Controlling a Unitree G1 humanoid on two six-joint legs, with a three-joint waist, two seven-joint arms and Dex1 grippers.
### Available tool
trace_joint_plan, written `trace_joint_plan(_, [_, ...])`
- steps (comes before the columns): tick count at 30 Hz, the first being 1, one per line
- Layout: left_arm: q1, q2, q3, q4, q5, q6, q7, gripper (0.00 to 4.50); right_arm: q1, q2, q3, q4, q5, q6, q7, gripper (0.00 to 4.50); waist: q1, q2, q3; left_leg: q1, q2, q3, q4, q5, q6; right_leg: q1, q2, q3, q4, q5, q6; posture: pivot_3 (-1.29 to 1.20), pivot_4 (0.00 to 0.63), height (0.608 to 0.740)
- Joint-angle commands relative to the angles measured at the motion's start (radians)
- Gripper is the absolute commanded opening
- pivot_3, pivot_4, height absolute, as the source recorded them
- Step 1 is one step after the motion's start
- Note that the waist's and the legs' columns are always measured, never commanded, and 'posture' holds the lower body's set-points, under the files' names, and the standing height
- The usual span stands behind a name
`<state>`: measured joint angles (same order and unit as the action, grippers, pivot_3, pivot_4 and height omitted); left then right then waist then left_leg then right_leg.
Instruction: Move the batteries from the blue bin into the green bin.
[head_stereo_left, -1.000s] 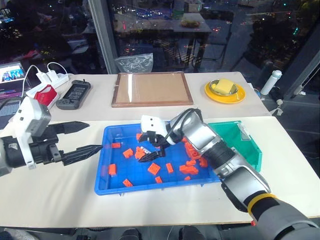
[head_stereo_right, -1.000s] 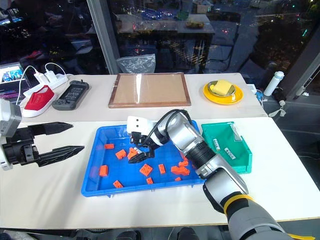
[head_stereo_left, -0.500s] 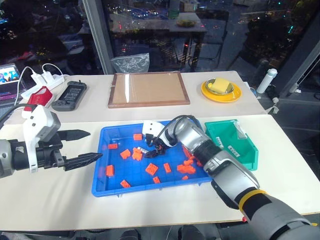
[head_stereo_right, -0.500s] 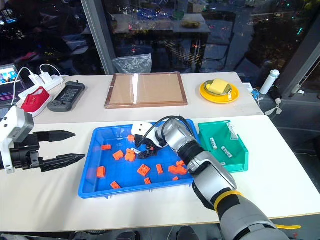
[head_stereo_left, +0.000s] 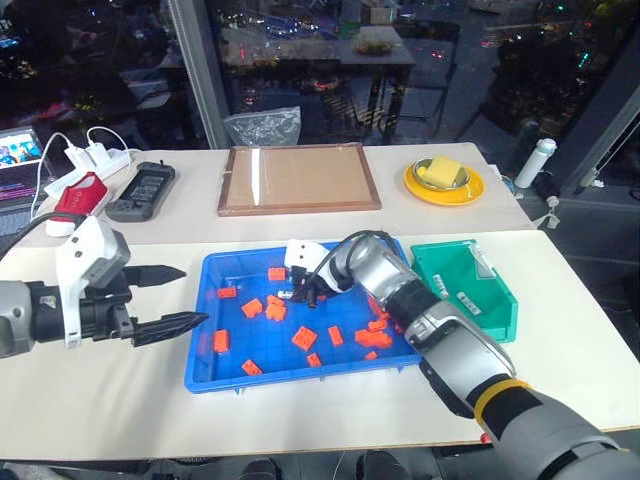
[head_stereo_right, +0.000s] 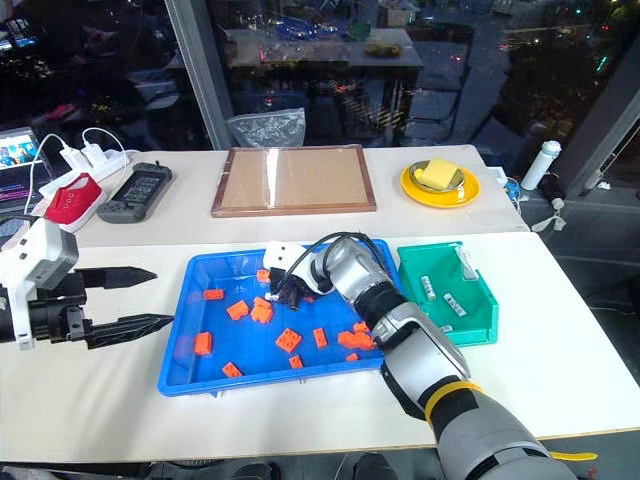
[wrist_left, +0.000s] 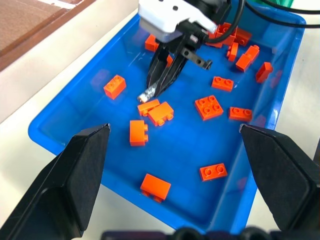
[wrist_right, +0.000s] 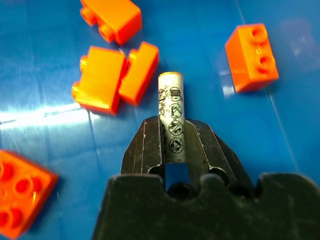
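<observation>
Head view gives you the right gripper down inside the blue bin among orange blocks, the green bin just beside it. Left wrist view shows you the left gripper, fingers spread wide, short of the bin. Right wrist view shows you a battery clamped between the fingers.

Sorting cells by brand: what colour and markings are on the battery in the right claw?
Whitish-silver battery with small round dark symbols, clearest in the right wrist view.

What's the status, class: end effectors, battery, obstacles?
Right end effector shut on battery in blue bin. Left end effector open, beside the bin. Orange blocks close by. Green bin already holds batteries.
</observation>
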<state>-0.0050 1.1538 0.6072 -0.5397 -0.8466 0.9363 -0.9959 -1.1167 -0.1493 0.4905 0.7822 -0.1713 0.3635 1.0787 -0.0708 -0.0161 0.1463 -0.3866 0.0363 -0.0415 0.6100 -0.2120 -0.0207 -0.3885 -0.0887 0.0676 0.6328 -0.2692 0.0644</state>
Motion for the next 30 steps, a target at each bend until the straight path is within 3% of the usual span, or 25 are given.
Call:
trace_joint_plan(1, [-0.029,0.022,0.001,-0.001,0.000,-0.018,-0.008,4.50,-0.001,-0.066,-0.089,-0.197,0.078,0.087,0.078,0.26,0.002,0.000,0.000,0.000,0.000,0.000,0.000,0.000,0.000,0.000,0.000,0.000,0.000,0.000,0.000,0.00,0.150,0.736])
trace_joint_plan(3, [-0.037,0.022,-0.006,0.003,0.003,-0.021,-0.009,4.50,0.008,-0.102,-0.126,-0.285,0.118,0.143,0.108,0.26,0.002,0.000,0.000,-0.001,0.000,0.000,0.000,0.000,0.000,0.000,0.000,0.000,0.000,0.000,0.000,0.00,0.150,0.736])
trace_joint_plan(7, [-0.063,0.018,-0.032,0.013,0.001,-0.030,-0.013,4.50,-0.009,-0.176,-0.310,-0.502,0.345,0.406,0.189,0.26,0.003,0.000,0.000,-0.001,0.000,-0.001,0.000,0.000,0.000,0.000,0.000,0.000,0.000,0.000,0.000,0.00,0.150,0.736])
trace_joint_plan(14, [-0.150,0.018,-0.129,0.055,0.012,-0.063,-0.027,4.50,0.001,-0.495,-0.412,-0.574,0.331,0.391,0.161,0.26,0.019,0.000,0.000,-0.002,-0.001,0.000,0.001,0.000,0.000,0.000,-0.001,-0.001,-0.003,0.000,0.000,0.00,0.150,0.736])
trace_joint_plan(19, [-0.235,0.014,-0.231,0.096,0.029,-0.095,-0.053,4.50,0.139,-0.748,-0.411,-0.612,0.316,0.376,0.218,0.26,0.032,-0.001,0.000,-0.002,-0.001,0.002,0.001,0.000,0.000,0.000,-0.002,-0.001,-0.005,0.000,0.000,0.00,0.150,0.736])
trace_joint_plan(25, [-0.336,0.006,-0.333,0.145,0.053,-0.126,-0.087,4.50,0.267,-0.905,-0.428,-0.638,0.298,0.401,0.192,0.26,0.020,0.001,0.001,-0.002,-0.001,0.005,0.002,0.000,0.001,0.000,-0.002,0.002,-0.005,0.000,0.000,0.00,0.150,0.736])
trace_joint_plan(30, [-0.391,-0.003,-0.395,0.181,0.080,-0.147,-0.117,4.50,0.340,-0.940,-0.420,-0.712,0.318,0.449,0.161,0.26,0.011,0.002,0.001,-0.001,0.000,0.005,0.002,0.000,0.001,0.000,-0.001,0.002,-0.004,0.000,0.000,0.00,0.150,0.736])
